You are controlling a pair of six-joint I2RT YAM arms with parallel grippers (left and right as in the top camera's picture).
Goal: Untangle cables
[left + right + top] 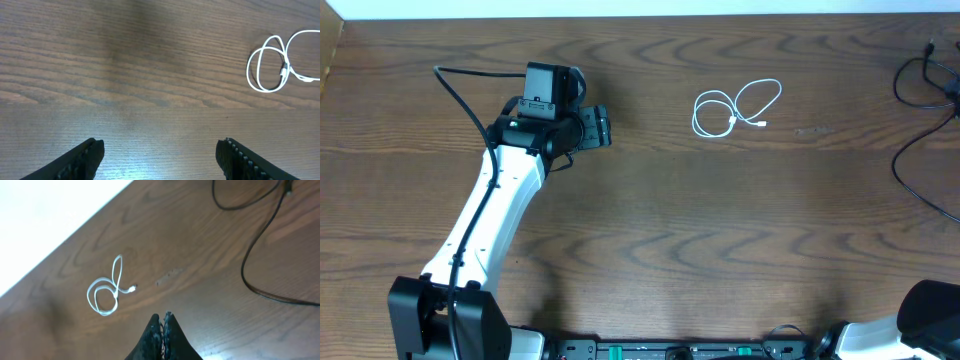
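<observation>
The white cable (pixel 735 105) lies coiled in two loops on the far middle of the table. It also shows in the left wrist view (pixel 272 65) and the right wrist view (pixel 107 292). A thin black cable (pixel 918 135) lies apart from it at the table's right edge and runs out of frame; the right wrist view (pixel 255 245) shows it too. My left gripper (pixel 160 147) is open and empty above bare wood, left of the white cable; in the overhead view (pixel 600 130) it points right. My right gripper (pixel 162 316) is shut and empty, well short of both cables.
The wooden table (pixel 650 230) has its far edge against a white surface (pixel 620 8). The left arm (pixel 485 215) reaches from the front left. Part of the right arm (pixel 925 320) sits at the front right corner.
</observation>
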